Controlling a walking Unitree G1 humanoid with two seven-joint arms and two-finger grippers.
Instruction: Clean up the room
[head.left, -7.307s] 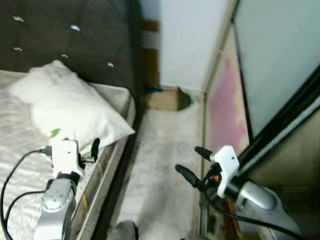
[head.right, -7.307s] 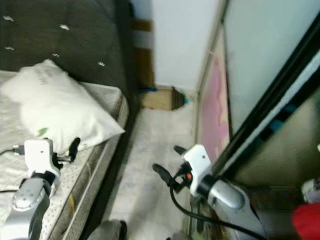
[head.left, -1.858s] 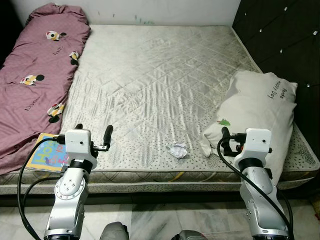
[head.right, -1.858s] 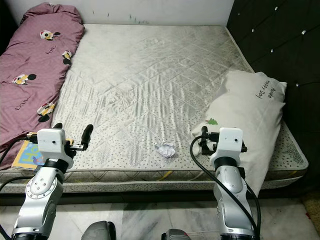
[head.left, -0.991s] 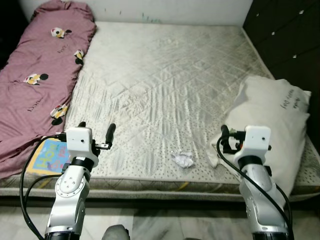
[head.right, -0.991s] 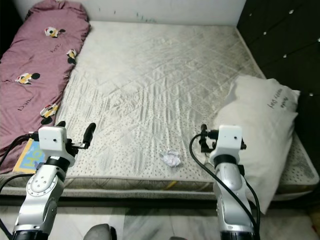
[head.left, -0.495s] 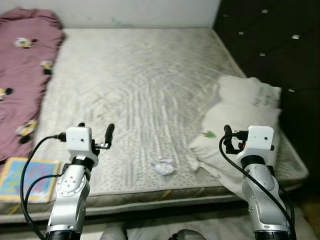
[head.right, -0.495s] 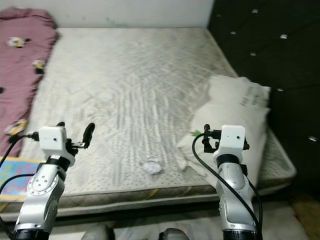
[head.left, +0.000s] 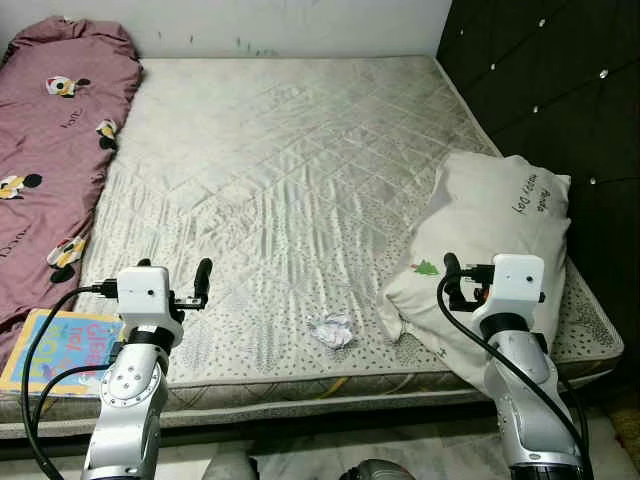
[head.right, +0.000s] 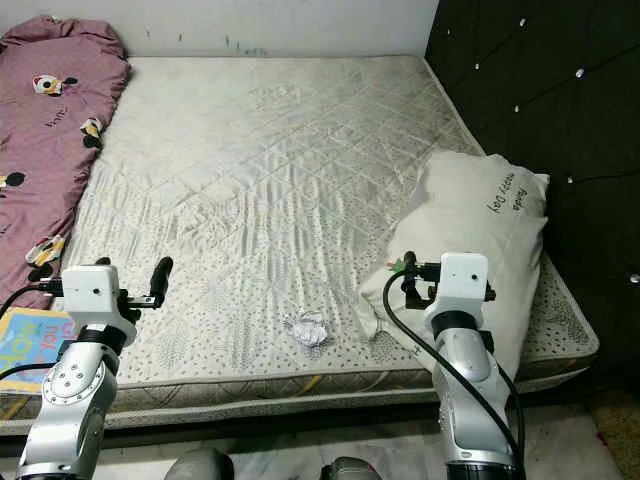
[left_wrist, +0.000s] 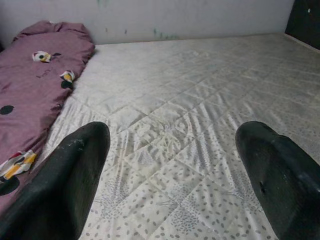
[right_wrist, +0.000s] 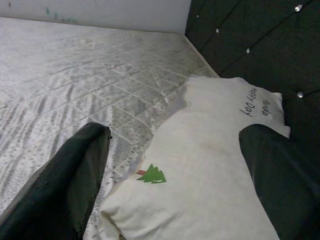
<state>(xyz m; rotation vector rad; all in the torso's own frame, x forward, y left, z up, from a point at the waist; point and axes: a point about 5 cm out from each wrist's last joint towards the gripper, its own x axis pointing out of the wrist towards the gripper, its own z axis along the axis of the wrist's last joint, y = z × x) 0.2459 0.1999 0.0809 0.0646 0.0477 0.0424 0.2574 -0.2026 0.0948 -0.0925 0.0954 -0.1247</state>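
With both the left gripper (left_wrist: 172, 170) and right gripper (right_wrist: 175, 175) spread wide and empty, we judge the crumpled paper (head.left: 331, 331), near the mattress (head.left: 290, 150) front edge, light, soft and pinchable anywhere

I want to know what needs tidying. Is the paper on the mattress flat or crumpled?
Crumpled. The paper is a small wrinkled white wad near the front edge of the mattress, beside the pillow.
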